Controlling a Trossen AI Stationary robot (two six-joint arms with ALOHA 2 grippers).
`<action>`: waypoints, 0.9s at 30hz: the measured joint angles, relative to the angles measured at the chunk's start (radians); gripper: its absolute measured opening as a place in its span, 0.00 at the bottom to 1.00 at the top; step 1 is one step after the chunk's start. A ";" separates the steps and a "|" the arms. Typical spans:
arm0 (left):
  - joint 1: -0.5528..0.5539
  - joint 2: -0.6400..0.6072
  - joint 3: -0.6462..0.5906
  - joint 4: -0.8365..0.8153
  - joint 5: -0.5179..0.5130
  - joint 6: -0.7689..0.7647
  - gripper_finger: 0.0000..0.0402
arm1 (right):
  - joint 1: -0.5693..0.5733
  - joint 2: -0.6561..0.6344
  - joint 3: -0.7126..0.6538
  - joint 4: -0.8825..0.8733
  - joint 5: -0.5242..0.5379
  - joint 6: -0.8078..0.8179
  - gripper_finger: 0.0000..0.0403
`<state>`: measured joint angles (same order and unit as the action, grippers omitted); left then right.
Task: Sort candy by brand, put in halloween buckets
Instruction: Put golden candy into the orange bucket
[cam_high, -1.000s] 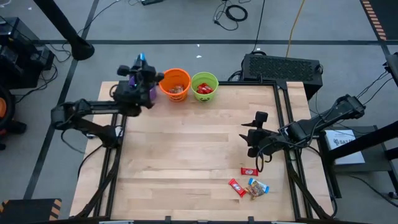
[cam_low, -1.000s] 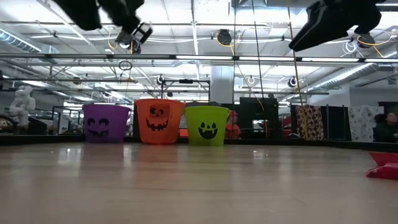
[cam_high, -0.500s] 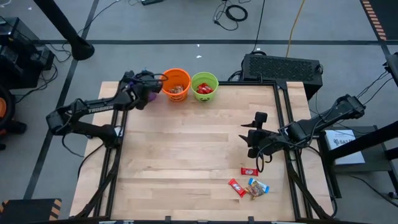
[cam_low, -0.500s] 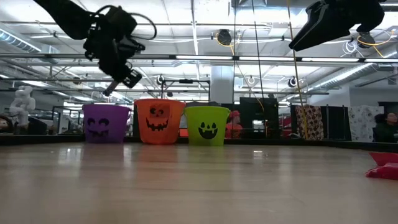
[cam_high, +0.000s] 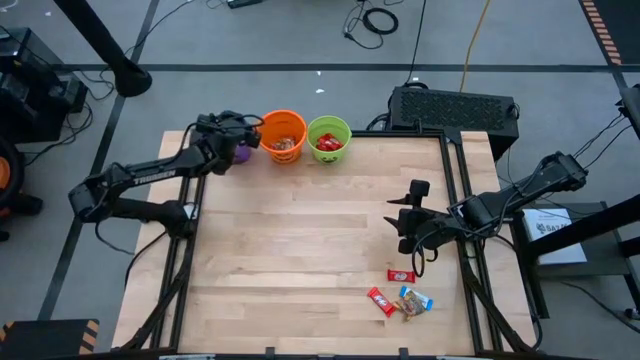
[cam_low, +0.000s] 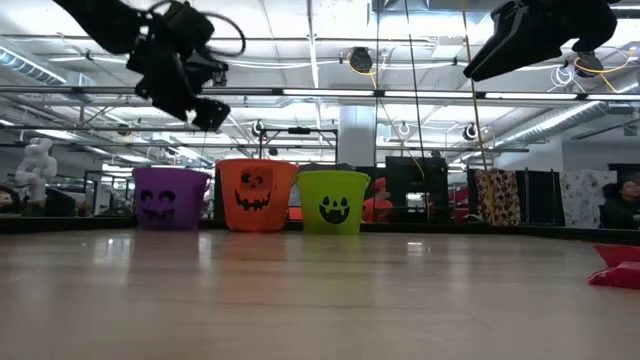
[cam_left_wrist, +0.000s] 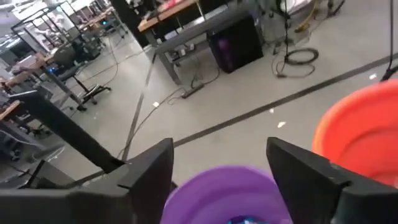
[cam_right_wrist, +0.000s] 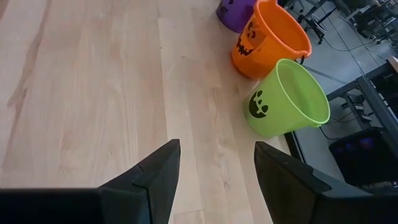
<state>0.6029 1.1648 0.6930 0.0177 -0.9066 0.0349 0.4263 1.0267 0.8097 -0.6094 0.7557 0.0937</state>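
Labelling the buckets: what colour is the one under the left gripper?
Purple bucket, with a dark face print; clearest in the low view.

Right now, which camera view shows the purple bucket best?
The low view: the purple bucket stands whole, face print visible. The high view has it mostly hidden under the left claw. The left wrist view shows only its rim; the right wrist view only an edge.

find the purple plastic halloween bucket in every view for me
High view: the purple plastic halloween bucket is at the table's far left corner, mostly hidden under the left gripper.
Low view: leftmost of three pails.
Left wrist view: its rim sits between the dark fingers.
Right wrist view: only a sliver shows.
Shared landmark: the orange plastic bucket right beside it.
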 joint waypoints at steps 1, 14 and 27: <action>-0.013 -0.017 0.011 -0.013 -0.003 0.001 0.67 | 0.000 0.000 0.000 0.000 -0.001 0.000 0.49; -0.410 -0.275 0.133 -0.068 0.246 -0.079 0.56 | 0.000 0.000 0.000 -0.001 -0.001 0.058 0.49; -0.844 -0.099 0.082 -0.023 0.424 -0.238 0.45 | 0.000 0.003 0.000 -0.014 -0.084 0.374 0.49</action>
<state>-0.2416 1.0659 0.7753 -0.0053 -0.4824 -0.2035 0.4267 1.0302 0.8097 -0.6239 0.6719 0.4680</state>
